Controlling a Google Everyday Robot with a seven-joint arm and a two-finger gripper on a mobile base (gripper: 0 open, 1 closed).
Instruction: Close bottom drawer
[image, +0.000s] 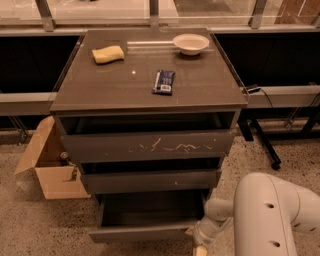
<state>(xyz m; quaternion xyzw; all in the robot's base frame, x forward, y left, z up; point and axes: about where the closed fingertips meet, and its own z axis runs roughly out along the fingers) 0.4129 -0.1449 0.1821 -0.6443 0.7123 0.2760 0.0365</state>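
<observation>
The bottom drawer (144, 232) is the lowest drawer of the dark grey-brown cabinet (147, 90). It stands pulled out, its plain front panel well ahead of the two drawers above, and its inside looks dark and empty. My gripper (200, 247) is at the bottom edge of the view, right by the front right corner of this drawer. The white arm (272, 215) fills the lower right corner. The middle drawer (150, 180) and the scratched top drawer (150, 145) each stick out a little.
On the cabinet top lie a yellow sponge (108, 54), a dark snack packet (164, 82) and a white bowl (190, 43). An open cardboard box (47, 167) stands on the floor left of the cabinet. A black stand leg (262, 142) is on the right.
</observation>
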